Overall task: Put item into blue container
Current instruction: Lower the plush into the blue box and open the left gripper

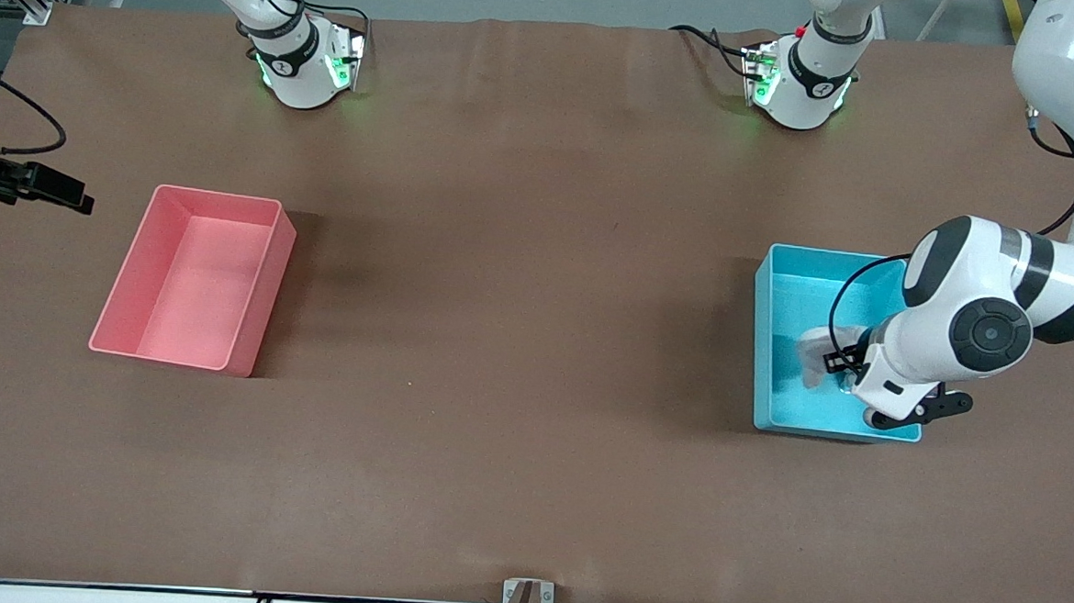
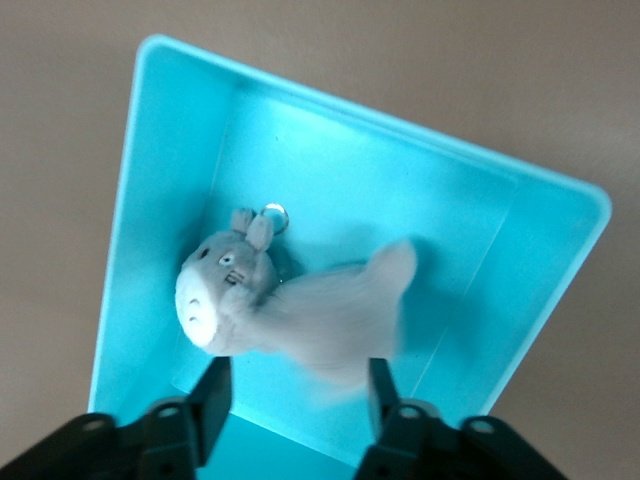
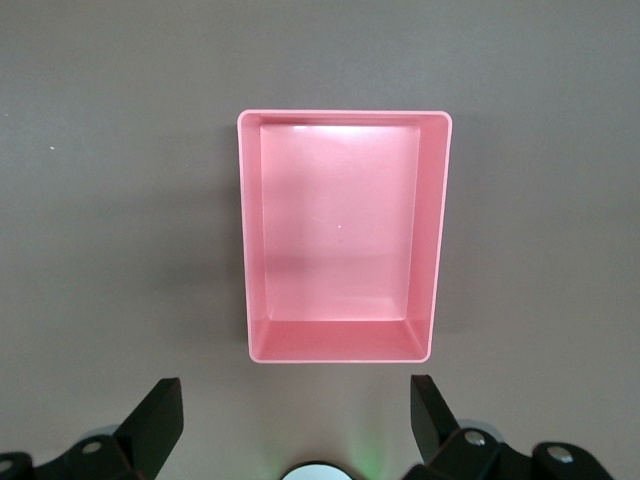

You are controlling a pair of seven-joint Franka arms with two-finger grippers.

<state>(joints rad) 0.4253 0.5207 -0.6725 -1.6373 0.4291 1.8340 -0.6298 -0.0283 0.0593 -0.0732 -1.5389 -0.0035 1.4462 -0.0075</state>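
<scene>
The blue container point(image 1: 761, 341) sits at the left arm's end of the table. A grey plush toy point(image 1: 815, 353) with a white belly is inside it. In the left wrist view a second grey toy point(image 2: 300, 310) shows blurred over the container's floor point(image 2: 440, 230), just past the fingertips. My left gripper point(image 2: 297, 375) hangs over the container's inside. It is open, with its fingers apart on either side of the second toy's body and not pressing on it. My right gripper point(image 3: 297, 395) is open and holds nothing, high over the table with the pink bin below it.
A pink bin point(image 1: 269, 278) of the same shape stands at the right arm's end of the table, with nothing in it point(image 3: 340, 230). Both arm bases stand along the table's edge farthest from the front camera. My black right gripper juts in at the right arm's end.
</scene>
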